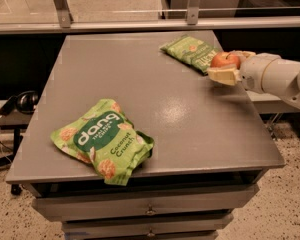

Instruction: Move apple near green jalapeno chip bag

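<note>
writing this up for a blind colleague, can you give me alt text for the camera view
The robot's tool, extended in from the right at the far right edge of the grey table, grips a small red apple right beside the flat green jalapeno chip bag. A bigger puffy dang Coconut Crunch bag lies near the table's front left corner.

Lab, drawered workbench [140,74], pincer [229,65] gripping apple [225,59] right

the end effector [229,67] at the right edge of the table [190,119] hides the apple [225,59] base; arm [277,76] cut off.
</note>
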{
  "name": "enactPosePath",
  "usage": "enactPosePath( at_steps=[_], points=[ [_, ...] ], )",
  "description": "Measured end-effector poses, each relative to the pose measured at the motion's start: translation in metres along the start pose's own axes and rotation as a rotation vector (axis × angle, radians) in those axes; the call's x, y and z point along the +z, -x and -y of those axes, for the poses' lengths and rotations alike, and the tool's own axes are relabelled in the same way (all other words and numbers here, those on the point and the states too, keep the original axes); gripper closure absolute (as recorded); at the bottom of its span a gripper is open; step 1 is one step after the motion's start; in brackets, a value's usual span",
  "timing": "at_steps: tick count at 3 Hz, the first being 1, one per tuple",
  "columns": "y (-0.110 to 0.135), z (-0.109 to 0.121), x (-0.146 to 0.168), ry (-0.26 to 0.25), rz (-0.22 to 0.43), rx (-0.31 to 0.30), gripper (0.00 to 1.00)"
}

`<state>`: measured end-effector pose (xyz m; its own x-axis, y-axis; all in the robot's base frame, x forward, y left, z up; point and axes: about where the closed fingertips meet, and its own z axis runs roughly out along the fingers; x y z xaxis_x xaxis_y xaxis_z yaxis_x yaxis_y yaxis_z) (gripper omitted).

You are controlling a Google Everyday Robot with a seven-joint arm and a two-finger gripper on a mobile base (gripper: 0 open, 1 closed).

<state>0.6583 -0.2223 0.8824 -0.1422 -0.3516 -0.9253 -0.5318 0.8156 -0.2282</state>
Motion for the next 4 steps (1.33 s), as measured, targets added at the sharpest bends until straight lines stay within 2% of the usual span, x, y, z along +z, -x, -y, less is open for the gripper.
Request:
enactPosePath(
  at_steps=[1,2,4],
  points=[
    [-0.015,0.004,0.003,0.006,0.002,0.023,1.00],
    [-0.022,0.004,0.011,0.021,0.008,0.041,0.82],
    [-0.026,0.004,0.017,0.033,0.015,0.054,0.35]
  ],
)
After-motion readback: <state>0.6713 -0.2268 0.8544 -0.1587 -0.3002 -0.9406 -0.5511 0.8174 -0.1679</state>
